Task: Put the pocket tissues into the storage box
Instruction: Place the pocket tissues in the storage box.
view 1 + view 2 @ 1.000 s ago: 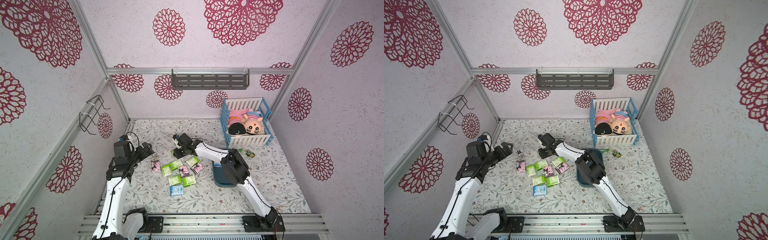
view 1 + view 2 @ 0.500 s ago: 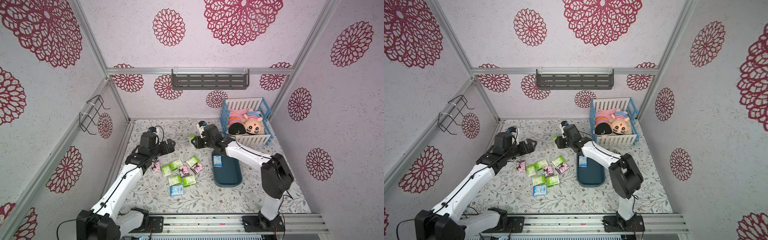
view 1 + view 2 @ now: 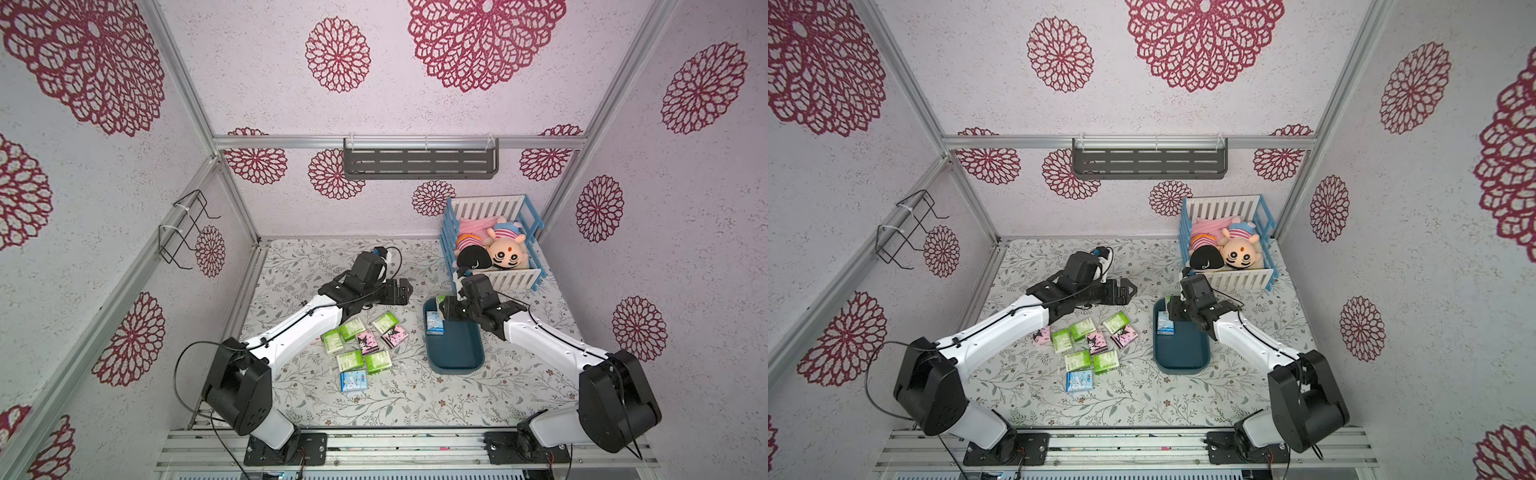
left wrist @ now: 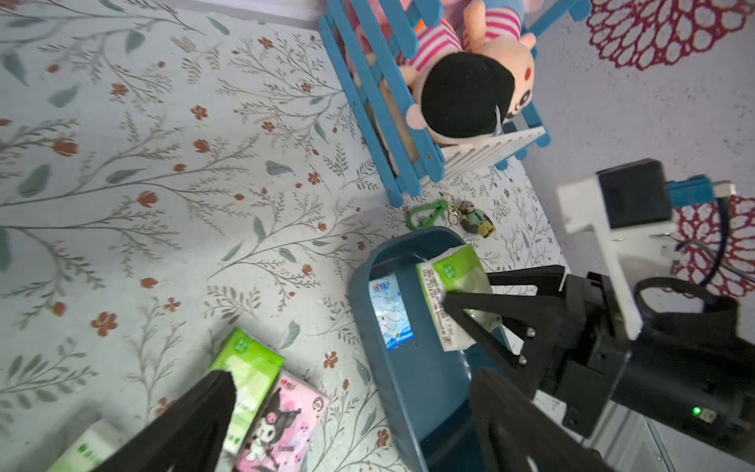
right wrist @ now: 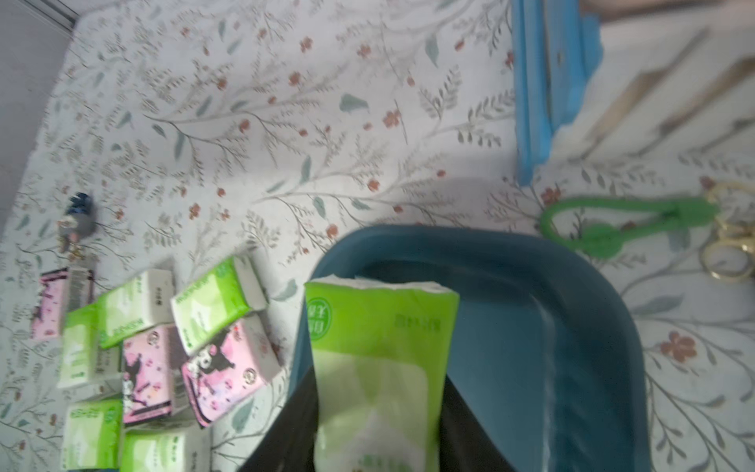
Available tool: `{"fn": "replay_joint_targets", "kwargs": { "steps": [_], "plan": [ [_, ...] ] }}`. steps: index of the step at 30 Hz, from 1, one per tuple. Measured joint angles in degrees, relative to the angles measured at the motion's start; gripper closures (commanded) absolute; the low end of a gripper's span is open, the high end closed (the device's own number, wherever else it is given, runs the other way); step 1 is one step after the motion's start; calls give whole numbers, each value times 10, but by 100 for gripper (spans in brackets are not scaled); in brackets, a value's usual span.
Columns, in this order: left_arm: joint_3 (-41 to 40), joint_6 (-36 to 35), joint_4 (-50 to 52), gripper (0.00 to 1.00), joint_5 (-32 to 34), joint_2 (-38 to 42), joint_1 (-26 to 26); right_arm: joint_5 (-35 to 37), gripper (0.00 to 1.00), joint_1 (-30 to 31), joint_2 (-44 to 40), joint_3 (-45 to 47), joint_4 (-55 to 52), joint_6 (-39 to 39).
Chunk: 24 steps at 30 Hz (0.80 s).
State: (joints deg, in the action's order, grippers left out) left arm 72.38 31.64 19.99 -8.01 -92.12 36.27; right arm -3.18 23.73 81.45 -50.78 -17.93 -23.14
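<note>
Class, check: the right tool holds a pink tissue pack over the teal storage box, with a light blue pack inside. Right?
No: the right tool holds a green-and-white pack, not pink, seen in the left wrist view. The storage box and its light blue pack are as stated.

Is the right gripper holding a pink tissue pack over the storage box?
No, the right gripper grips a green-and-white pack above the storage box.

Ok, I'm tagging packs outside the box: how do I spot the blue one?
Find the teal box on the floral table. The packs cluster between it and the left arm. The blue pack lies nearest the base rail, the only one there neither green nor pink.
</note>
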Motion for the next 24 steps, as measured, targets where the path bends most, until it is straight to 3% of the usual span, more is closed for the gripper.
{"fn": "replay_joint_targets", "kwargs": {
  "steps": [13,24],
  "plan": [
    [15,6,0,3,-3,-35,20,17,55,-20,3,51,24,7],
    [15,6,0,3,0,-35,20,23,52,-31,62,52,66,21]
  ]
}}
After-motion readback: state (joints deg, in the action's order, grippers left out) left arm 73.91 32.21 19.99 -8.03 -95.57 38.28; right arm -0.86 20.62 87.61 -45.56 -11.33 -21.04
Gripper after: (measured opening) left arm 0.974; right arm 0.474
